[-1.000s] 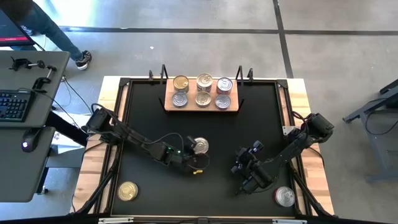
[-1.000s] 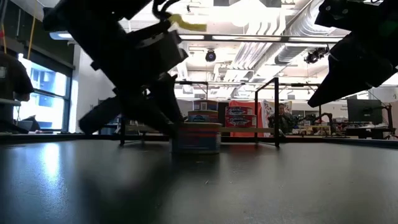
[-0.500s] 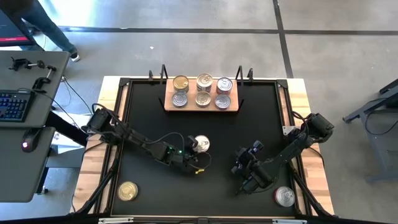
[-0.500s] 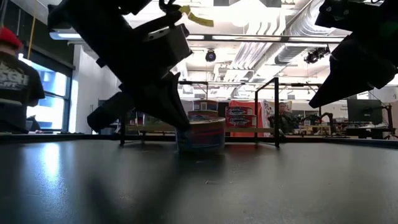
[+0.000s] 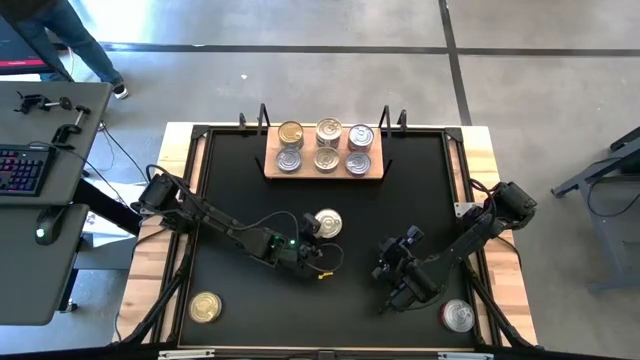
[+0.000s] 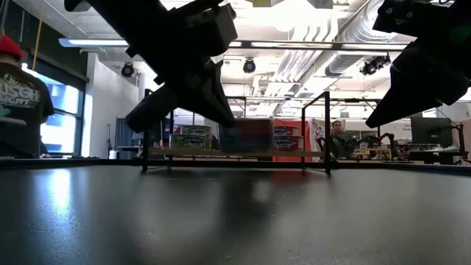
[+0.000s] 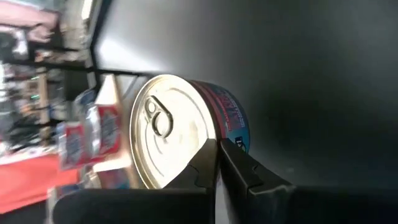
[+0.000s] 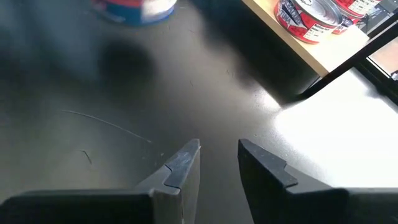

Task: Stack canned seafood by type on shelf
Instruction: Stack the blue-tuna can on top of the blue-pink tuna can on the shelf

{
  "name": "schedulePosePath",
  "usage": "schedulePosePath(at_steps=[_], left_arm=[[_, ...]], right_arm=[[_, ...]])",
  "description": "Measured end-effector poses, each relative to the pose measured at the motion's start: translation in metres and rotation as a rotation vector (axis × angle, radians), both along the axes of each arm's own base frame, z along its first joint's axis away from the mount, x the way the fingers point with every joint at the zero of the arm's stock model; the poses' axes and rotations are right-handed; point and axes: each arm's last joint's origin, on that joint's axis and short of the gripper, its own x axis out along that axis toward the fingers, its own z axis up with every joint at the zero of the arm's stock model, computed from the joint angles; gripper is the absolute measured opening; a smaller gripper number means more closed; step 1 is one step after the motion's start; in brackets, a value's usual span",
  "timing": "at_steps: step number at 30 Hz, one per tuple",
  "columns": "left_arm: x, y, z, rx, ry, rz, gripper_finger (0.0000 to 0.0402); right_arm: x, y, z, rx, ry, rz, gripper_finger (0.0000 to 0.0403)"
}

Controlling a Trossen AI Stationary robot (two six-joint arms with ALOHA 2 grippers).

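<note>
We see the left gripper (image 5: 313, 240) near the middle of the black table (image 5: 230, 190), its fingers (image 7: 245, 168) pinched thin on the rim of a can (image 5: 327, 224), the lid on one side and the pink-and-blue label wall on the other. We judge that an edge grip like this suits a short tin, whose flat body offers little else to hold from above, and it leaves the base free for setting down on another can. In the low view the can (image 6: 246, 136) hangs clear of the tabletop, so we take the step in hand to be the carry toward the shelf (image 5: 325, 172), which stands at the far edge of the table, well apart from the gripper. The right gripper (image 5: 398, 287) waits over bare table near the right front corner, its fingers (image 8: 180, 165) a little apart and holding nothing. Counting, we find six cans (image 5: 325, 146) on the shelf in two rows of three, apparently one column per type, one can in the left gripper, one gold-lidded can (image 5: 206, 307) near the front left corner and one silver can (image 5: 457, 316) with a red side near the front right corner: nine in all that we can see.
</note>
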Motion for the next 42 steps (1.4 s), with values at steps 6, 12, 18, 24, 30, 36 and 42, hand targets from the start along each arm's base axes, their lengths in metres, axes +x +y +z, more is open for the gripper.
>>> schedulePosePath(at_steps=[6, 12, 18, 24, 30, 36, 42], left_arm=[[0.003, 0.017, 0.007, 0.046, -0.063, 0.119, 0.0], [0.009, 0.041, 0.014, 0.063, -0.115, 0.214, 0.0], [0.02, 0.069, 0.021, 0.141, -0.161, 0.285, 0.0], [0.03, 0.102, 0.03, 0.189, -0.206, 0.33, 0.0001], [0.031, 0.124, 0.031, 0.178, -0.191, 0.339, 0.0001], [0.028, 0.099, 0.032, 0.127, -0.171, 0.246, 0.0], [0.002, 0.079, 0.034, -0.21, -0.152, 0.228, 0.0]], right_arm=[[0.0, 0.0, 0.0, 0.003, -0.002, 0.0, 0.01], [0.0, 0.0, 0.0, 0.005, -0.005, 0.0, 0.01], [0.0, 0.001, 0.0, 0.004, -0.003, 0.007, 0.01], [0.0, 0.001, 0.0, 0.004, -0.003, 0.007, 0.01], [0.001, 0.001, 0.0, 0.007, -0.006, 0.007, 0.01], [0.008, 0.005, 0.0, 0.015, -0.057, 0.047, 0.0102], [0.027, -0.004, -0.005, -0.044, -0.074, 0.115, 0.0149]])
